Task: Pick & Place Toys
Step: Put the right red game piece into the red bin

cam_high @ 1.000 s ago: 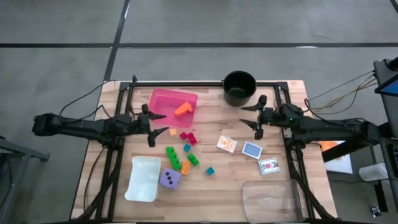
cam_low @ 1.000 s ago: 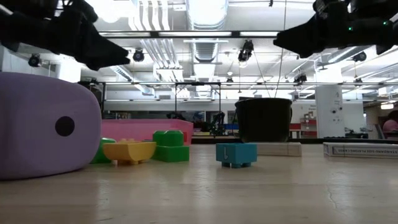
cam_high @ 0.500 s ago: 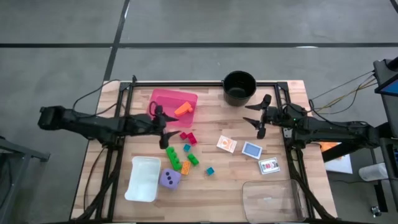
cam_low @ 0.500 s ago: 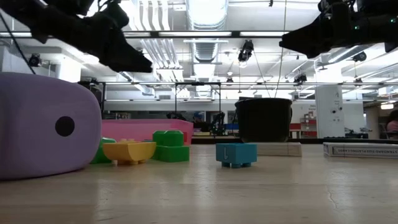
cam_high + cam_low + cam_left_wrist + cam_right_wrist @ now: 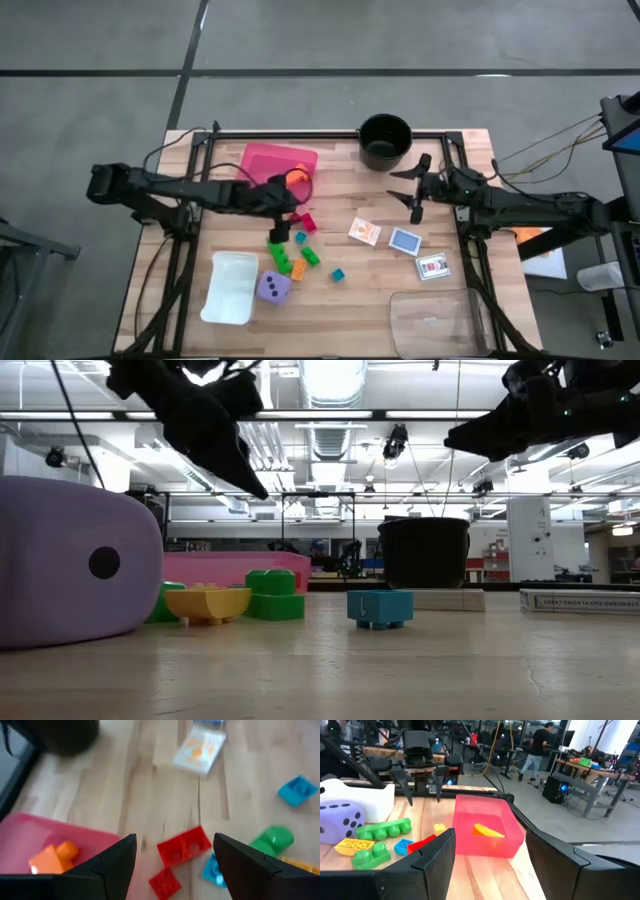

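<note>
Left claw (image 5: 286, 222) now above red bricks (image 5: 183, 846), open.

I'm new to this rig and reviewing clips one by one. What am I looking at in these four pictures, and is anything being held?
Two dark robot arms work at a wooden table. One picture looks straight down, one looks level across the tabletop, and two come from cameras on the arms' wrists. The left end effector hangs open over the red bricks beside the pink tray, which already holds an orange brick. The right end effector waits open near the black pot. Neither holds anything. Also on the table: green bricks, two teal bricks, a purple die and three cards.
</note>
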